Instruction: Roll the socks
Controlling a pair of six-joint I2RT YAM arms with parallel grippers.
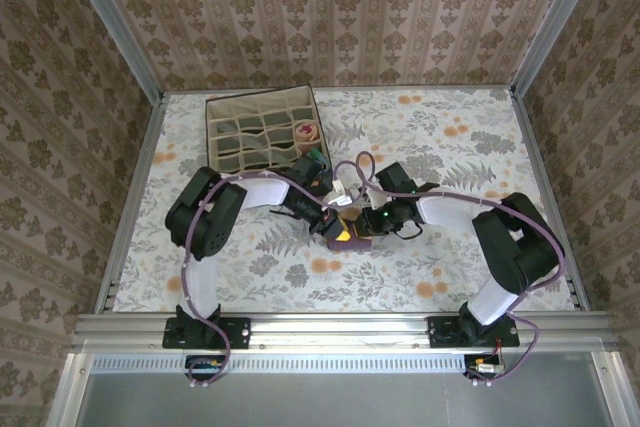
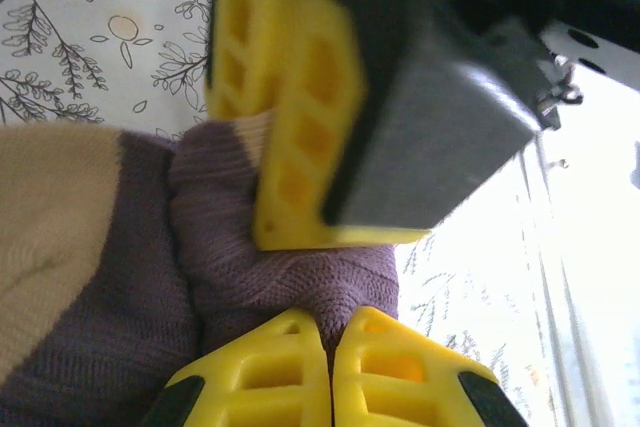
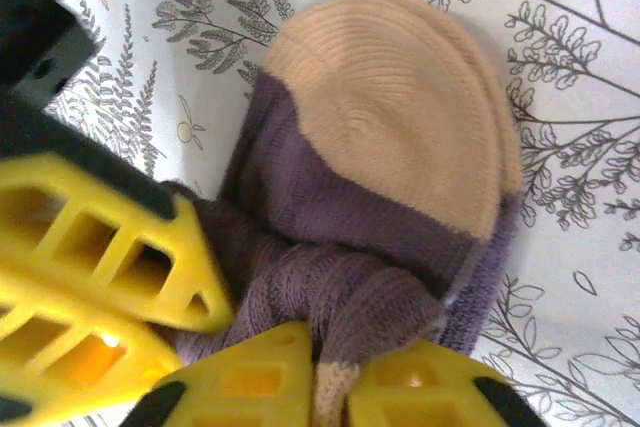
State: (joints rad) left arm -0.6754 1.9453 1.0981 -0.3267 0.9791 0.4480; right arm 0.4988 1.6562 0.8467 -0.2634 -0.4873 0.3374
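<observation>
A purple sock (image 1: 343,235) with a tan toe (image 3: 390,107) lies bunched on the floral table between both arms. My left gripper (image 2: 331,325) is shut on a fold of the purple knit (image 2: 250,267). The right gripper's yellow fingers (image 2: 300,107) sit just beyond that fold. My right gripper (image 3: 330,352) is shut on another fold of the sock, with a tan strip pinched between its fingertips. The left gripper's fingers (image 3: 100,247) press in at the sock's left side. In the top view the left gripper (image 1: 335,219) and right gripper (image 1: 362,225) meet over the sock. A rolled peach sock (image 1: 308,132) sits in a box compartment.
The dark fabric grid box (image 1: 240,117) stands at the back left, just behind the left arm's wrist. Patterned walls close in the table on three sides, and a metal rail (image 1: 340,329) runs along the near edge.
</observation>
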